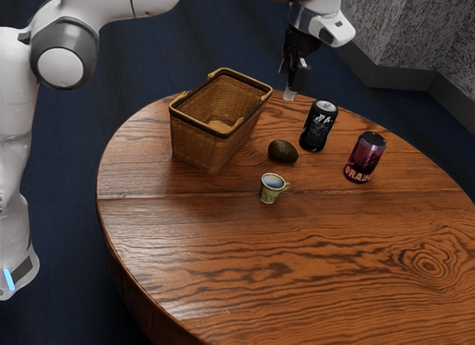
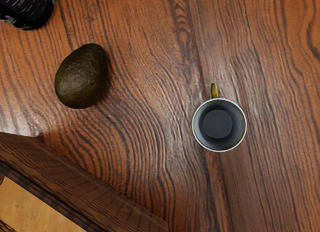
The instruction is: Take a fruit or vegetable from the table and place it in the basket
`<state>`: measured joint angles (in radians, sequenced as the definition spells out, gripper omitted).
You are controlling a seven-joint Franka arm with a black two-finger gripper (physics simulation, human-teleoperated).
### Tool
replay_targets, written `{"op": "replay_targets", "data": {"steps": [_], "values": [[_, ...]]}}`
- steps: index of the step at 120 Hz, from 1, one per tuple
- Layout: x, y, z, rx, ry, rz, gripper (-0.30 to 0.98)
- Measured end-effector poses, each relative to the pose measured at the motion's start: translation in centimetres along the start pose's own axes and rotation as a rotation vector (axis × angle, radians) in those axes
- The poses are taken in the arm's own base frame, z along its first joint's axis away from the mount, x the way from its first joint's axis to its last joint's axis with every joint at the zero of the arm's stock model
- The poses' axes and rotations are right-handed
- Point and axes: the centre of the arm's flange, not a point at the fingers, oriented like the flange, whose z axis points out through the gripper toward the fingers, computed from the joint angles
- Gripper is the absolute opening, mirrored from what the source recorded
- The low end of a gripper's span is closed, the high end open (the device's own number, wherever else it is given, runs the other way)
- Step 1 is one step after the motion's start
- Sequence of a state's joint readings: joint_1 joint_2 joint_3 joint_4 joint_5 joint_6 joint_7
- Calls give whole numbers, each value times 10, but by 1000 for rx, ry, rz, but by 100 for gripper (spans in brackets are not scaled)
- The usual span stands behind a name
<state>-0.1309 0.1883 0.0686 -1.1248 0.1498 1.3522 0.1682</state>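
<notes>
Exterior view: arm comes in from upper left; gripper hangs pointing down, and in this view its lower end shows beside the table's far edge, between basket and black can. State of gripper: cannot be told from these pictures, open or closed.

Avocado: rests on the table, outside the basket. Lies on its side, dark green-brown skin, near the basket wall but apart from it. Black can stands upright on the avocado's other side, also apart.

Cup: upright, small, yellowish outside, grey inside; near the avocado, not touching. Handle points toward the exterior view's right. Red-purple can stands upright beyond the black can, toward the exterior view's right, with pale lettering low on its side.

Basket: woven, upright, open at the top, dark band round the rim; light brown bottom visible inside. Table: round, wooden, bold dark grain, a seam running across it. Floor dark blue; wall mottled grey.

Wrist view: looks down on the wood. Avocado lies whole in sight, with bare wood between it and the cup, and a gap between it and the basket. Cup mouth faces the camera. Black can and basket are cut off by the frame.
</notes>
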Motion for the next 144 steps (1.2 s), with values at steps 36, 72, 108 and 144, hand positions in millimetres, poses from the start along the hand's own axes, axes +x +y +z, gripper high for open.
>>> {"op": "replay_targets", "data": {"steps": [36,72,108,144], "values": [[6,1,9,-18,11,-16,69],[-43,-34,78,-78,-161,-125,69],[-31,-18,74,9,-115,107,69],[-29,-69,97,27,-111,283,69]]}}
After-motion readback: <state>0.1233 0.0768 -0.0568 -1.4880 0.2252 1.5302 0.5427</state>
